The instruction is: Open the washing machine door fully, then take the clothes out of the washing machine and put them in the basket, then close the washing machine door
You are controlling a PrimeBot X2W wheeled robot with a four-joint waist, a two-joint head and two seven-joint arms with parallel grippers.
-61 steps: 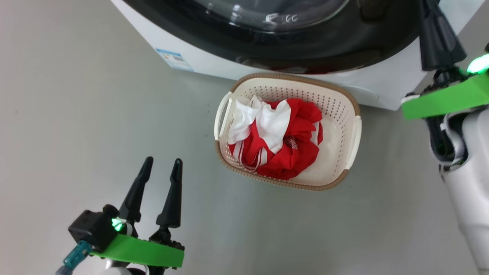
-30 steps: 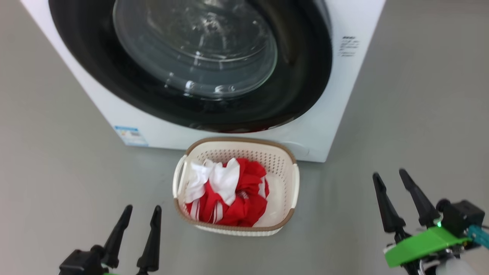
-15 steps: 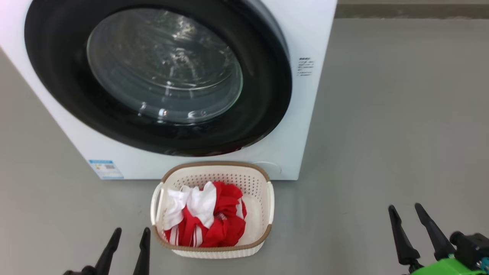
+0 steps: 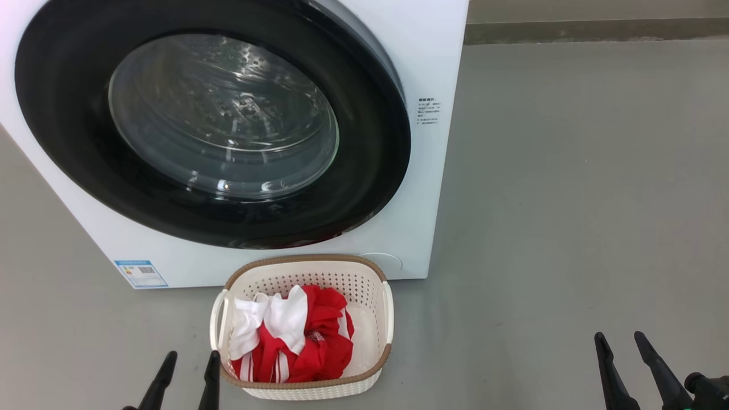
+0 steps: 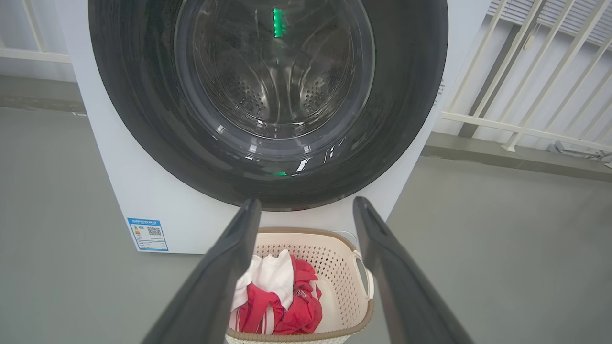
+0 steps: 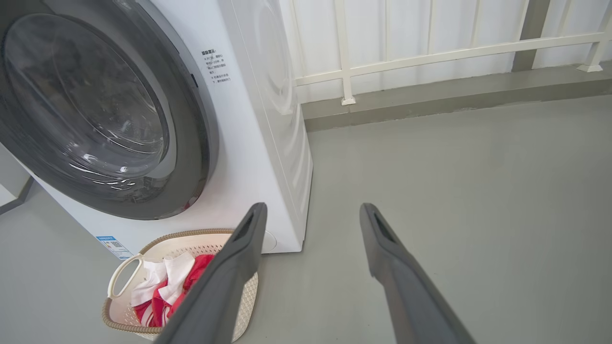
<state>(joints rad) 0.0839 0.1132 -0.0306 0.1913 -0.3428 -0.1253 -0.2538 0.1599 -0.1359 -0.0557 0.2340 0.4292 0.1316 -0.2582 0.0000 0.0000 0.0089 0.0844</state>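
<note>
The white washing machine (image 4: pixel 435 171) stands ahead with its black-rimmed door (image 4: pixel 370 142) shut flat against the front. Through the glass the steel drum (image 5: pixel 277 86) shows. The cream basket (image 4: pixel 304 258) sits on the floor just below the door and holds the red and white clothes (image 4: pixel 307 347). My left gripper (image 4: pixel 192 357) is open beside the basket's left end and holds nothing. My right gripper (image 4: pixel 618 337) is open over bare floor far to the right. In the left wrist view the basket (image 5: pixel 334 267) lies between that gripper's fingers.
Grey floor (image 4: pixel 569 199) stretches to the right of the machine. A low kerb (image 6: pixel 430 100) and a white railing (image 6: pixel 344 71) run along the back. A small blue label (image 4: pixel 140 273) sits at the machine's lower left corner.
The head camera has pulled back and up, so machine and basket sit lower and smaller. My right gripper has come away from the door's right edge down to the lower right.
</note>
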